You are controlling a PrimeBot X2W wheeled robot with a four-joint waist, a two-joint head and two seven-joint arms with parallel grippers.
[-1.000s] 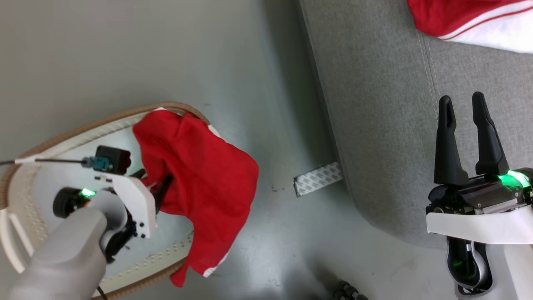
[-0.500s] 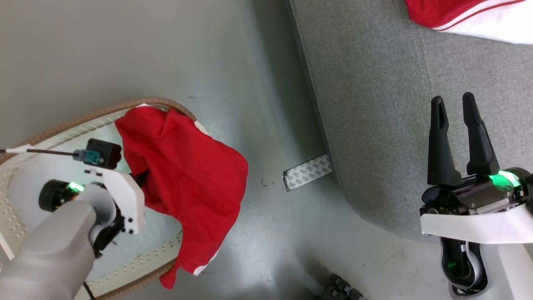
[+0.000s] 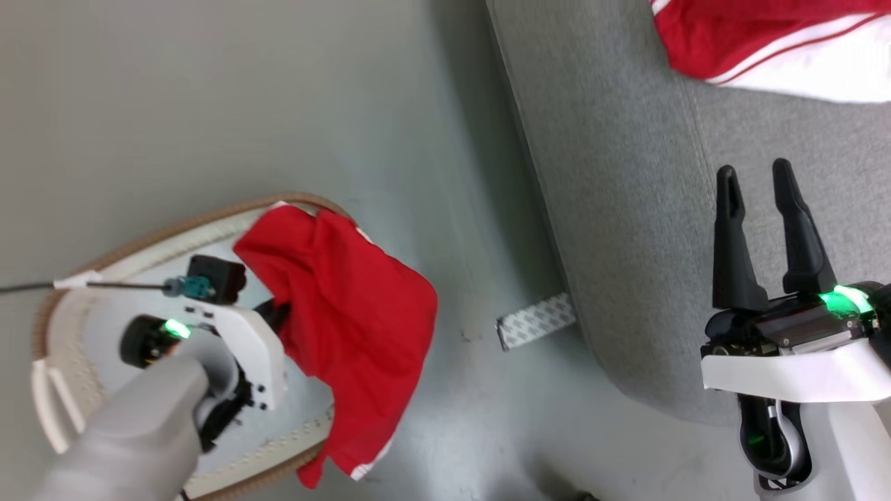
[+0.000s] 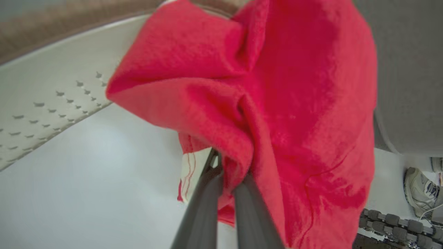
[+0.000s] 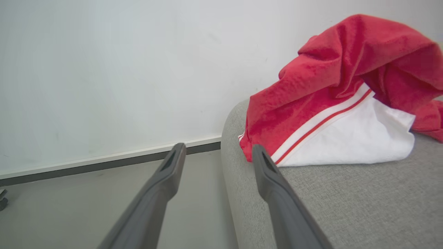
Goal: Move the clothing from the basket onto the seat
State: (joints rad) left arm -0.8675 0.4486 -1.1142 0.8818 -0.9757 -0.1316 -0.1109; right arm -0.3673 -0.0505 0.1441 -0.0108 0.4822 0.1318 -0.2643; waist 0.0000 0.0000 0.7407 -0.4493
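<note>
A red piece of clothing [image 3: 355, 327] hangs over the right rim of the white, brown-rimmed basket [image 3: 139, 233] on the floor. My left gripper [image 3: 278, 316] reaches into the basket, shut on a fold of this clothing [image 4: 277, 86]; in the left wrist view the fingers [image 4: 211, 193] pinch the cloth together. A second red and white piece of clothing [image 3: 759, 42] lies on the grey seat [image 3: 626, 209]. My right gripper [image 3: 754, 174] hovers open over the seat with nothing in it, pointing toward that clothing [image 5: 339, 86].
A patterned tape strip [image 3: 536, 321] lies on the grey floor between basket and seat. A white wall [image 5: 104, 69] stands behind the seat. In the left wrist view, a shoe [image 4: 420, 190] shows on the floor at the lower right.
My left gripper has closed on the red clothing in the basket. The head camera has shifted slightly. The right gripper stays open over the seat.
</note>
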